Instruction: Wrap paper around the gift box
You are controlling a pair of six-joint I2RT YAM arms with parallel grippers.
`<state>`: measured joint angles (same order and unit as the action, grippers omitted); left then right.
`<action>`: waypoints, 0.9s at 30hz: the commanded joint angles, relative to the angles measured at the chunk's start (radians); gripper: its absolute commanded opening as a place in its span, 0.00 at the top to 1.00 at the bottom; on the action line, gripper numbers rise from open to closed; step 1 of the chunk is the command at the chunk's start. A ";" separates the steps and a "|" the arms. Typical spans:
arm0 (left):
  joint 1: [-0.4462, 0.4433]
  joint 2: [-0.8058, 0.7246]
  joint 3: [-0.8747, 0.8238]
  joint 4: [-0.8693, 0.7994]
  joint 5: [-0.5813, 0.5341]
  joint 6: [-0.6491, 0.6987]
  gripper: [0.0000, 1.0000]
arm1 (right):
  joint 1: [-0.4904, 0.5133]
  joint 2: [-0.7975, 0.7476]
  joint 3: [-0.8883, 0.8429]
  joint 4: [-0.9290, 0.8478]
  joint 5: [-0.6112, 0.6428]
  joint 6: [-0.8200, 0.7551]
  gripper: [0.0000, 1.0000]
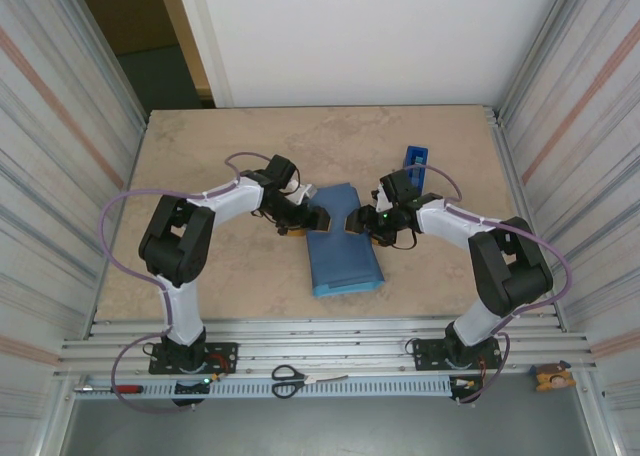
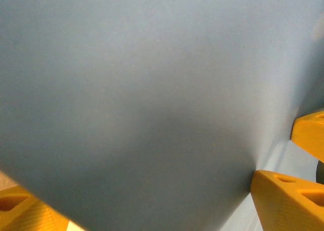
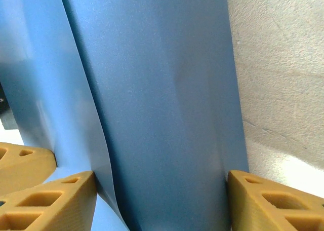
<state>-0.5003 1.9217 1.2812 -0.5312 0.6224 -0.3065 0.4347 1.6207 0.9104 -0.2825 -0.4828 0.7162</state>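
The paper (image 1: pixel 343 246) lies in the middle of the table as a folded blue bundle, light blue along its near edge. The gift box is hidden. My left gripper (image 1: pixel 318 218) comes at the bundle's far part from the left, and my right gripper (image 1: pixel 352 221) from the right, tips nearly meeting. In the left wrist view slate paper (image 2: pixel 142 89) spans the wide space between the left gripper's (image 2: pixel 147 203) fingers, which stand open. The right gripper (image 3: pixel 161 193) is open, with a dark blue fold of paper (image 3: pixel 162 99) between its fingers (image 3: pixel 273 203).
A narrow blue tape dispenser (image 1: pixel 415 161) stands just behind the right gripper. Scissors (image 1: pixel 298 379) and a red-handled tool (image 1: pixel 112 387) lie on the rail at the near edge. Metal walls close in both sides. Bare tabletop (image 1: pixel 200 156) lies to the left and behind.
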 commanded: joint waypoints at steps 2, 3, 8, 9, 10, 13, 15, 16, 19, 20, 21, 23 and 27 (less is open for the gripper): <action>0.001 -0.030 0.012 -0.011 -0.014 -0.033 0.07 | 0.027 0.013 -0.031 0.012 0.043 0.051 0.37; 0.005 -0.041 0.007 -0.005 -0.010 -0.042 0.07 | 0.027 0.015 -0.031 0.013 0.045 0.055 0.37; 0.014 -0.100 -0.044 0.037 -0.013 -0.092 0.03 | 0.033 0.023 -0.030 0.017 0.052 0.064 0.36; 0.014 -0.106 -0.055 0.048 -0.012 -0.099 0.02 | 0.035 0.025 -0.029 0.017 0.052 0.067 0.36; 0.014 -0.106 -0.060 0.051 -0.010 -0.101 0.02 | 0.035 0.028 -0.029 0.016 0.053 0.066 0.36; 0.011 -0.095 -0.067 0.046 -0.021 -0.103 0.02 | 0.041 0.034 -0.026 0.018 0.058 0.073 0.36; 0.006 -0.079 -0.066 0.031 -0.041 -0.100 0.03 | 0.044 0.037 -0.025 0.018 0.060 0.076 0.36; 0.004 -0.072 -0.066 0.025 -0.046 -0.099 0.03 | 0.046 0.037 -0.023 0.018 0.062 0.078 0.36; -0.006 -0.049 -0.063 0.011 -0.083 -0.106 0.04 | 0.051 0.039 -0.025 0.017 0.070 0.088 0.35; -0.010 -0.044 -0.063 0.010 -0.098 -0.108 0.04 | 0.053 0.038 -0.026 0.021 0.070 0.090 0.35; -0.010 -0.040 -0.064 0.009 -0.106 -0.111 0.04 | 0.053 0.039 -0.026 0.023 0.072 0.094 0.35; -0.013 -0.031 -0.063 0.011 -0.107 -0.111 0.05 | 0.055 0.038 -0.030 0.028 0.070 0.102 0.35; -0.020 -0.016 -0.067 0.003 -0.129 -0.097 0.07 | 0.061 0.036 -0.027 0.029 0.072 0.105 0.35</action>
<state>-0.5053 1.8709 1.2259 -0.4950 0.5549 -0.4084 0.4770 1.6249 0.9047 -0.2302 -0.4458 0.8005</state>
